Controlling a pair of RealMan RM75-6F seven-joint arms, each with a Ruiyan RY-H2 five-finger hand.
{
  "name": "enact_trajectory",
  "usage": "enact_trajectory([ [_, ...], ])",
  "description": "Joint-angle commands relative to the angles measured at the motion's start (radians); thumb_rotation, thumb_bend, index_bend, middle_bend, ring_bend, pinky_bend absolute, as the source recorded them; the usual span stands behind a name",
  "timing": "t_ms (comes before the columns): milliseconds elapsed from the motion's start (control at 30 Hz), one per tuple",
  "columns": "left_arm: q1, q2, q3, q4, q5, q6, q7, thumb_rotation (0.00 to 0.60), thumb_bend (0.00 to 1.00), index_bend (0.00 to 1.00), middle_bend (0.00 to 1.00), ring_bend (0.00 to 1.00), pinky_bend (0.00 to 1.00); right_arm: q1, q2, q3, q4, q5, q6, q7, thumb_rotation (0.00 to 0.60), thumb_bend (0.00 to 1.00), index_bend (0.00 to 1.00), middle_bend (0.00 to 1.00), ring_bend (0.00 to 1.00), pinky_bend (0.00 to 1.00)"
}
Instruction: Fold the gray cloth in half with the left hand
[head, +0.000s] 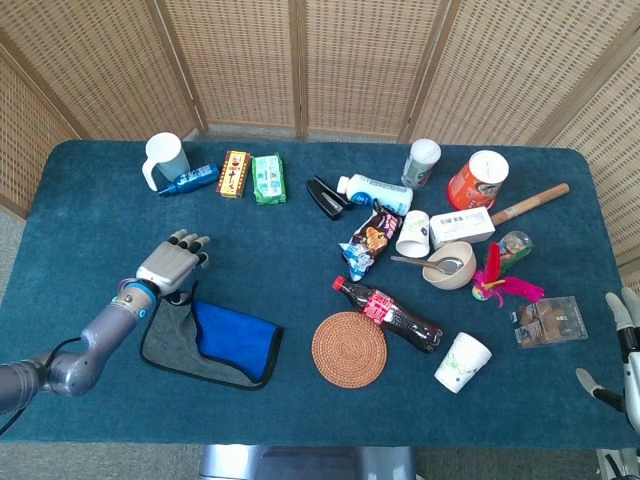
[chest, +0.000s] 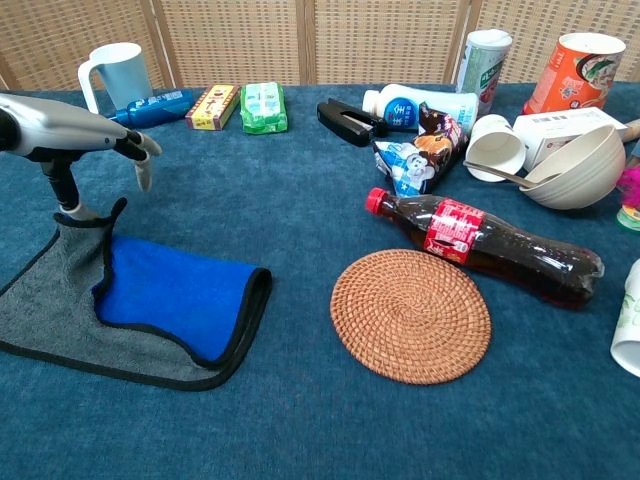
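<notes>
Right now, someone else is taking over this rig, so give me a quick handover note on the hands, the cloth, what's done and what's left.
Left hand: over the far left corner of the gray cloth, its thumb reaching down to the raised corner; whether it truly pinches it cannot be told. The other fingers are spread.
Right hand: at the table's right edge, only partly in view, holding nothing visible.
Cloth: near left of the table, left of the woven coaster. Its blue other side shows on its right part.
Done: one corner is raised.
Left: carry that corner across so the gray cloth lies in half, then let go.
</notes>
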Motion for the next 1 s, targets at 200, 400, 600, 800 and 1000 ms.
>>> enact_trajectory([
  [200, -0.016, -0.014, 0.008, -0.007, 0.001, -0.013, -0.003, 0.600, 0.30, 0.37, 0.00, 0.00, 0.00, 0.000, 0.001, -0.001, 0.003, -0.005, 0.001, 0.005, 0.600, 0.00, 0.00, 0.00, 0.00, 0.00],
  [400, -0.004, 0.007, -0.005, -0.026, 0.051, -0.020, -0.068, 0.600, 0.37, 0.52, 0.00, 0.00, 0.00, -0.002, 0.004, -0.001, 0.002, -0.007, 0.005, 0.013, 0.600, 0.00, 0.00, 0.00, 0.00, 0.00],
  [600, 0.019, 0.047, -0.003, -0.050, 0.131, -0.022, -0.126, 0.600, 0.38, 0.50, 0.00, 0.00, 0.00, -0.003, 0.004, -0.001, 0.001, -0.009, 0.007, 0.011, 0.600, 0.00, 0.00, 0.00, 0.00, 0.00],
  [800, 0.049, 0.093, 0.042, -0.060, 0.219, 0.000, -0.112, 0.600, 0.38, 0.41, 0.00, 0.00, 0.00, -0.003, 0.003, -0.001, -0.001, -0.008, 0.006, 0.007, 0.600, 0.00, 0.00, 0.00, 0.00, 0.00],
  [1000, 0.084, 0.105, 0.079, -0.056, 0.252, 0.030, -0.085, 0.600, 0.37, 0.35, 0.00, 0.00, 0.00, 0.000, -0.003, -0.003, 0.001, -0.010, 0.000, -0.008, 0.600, 0.00, 0.00, 0.00, 0.00, 0.00],
])
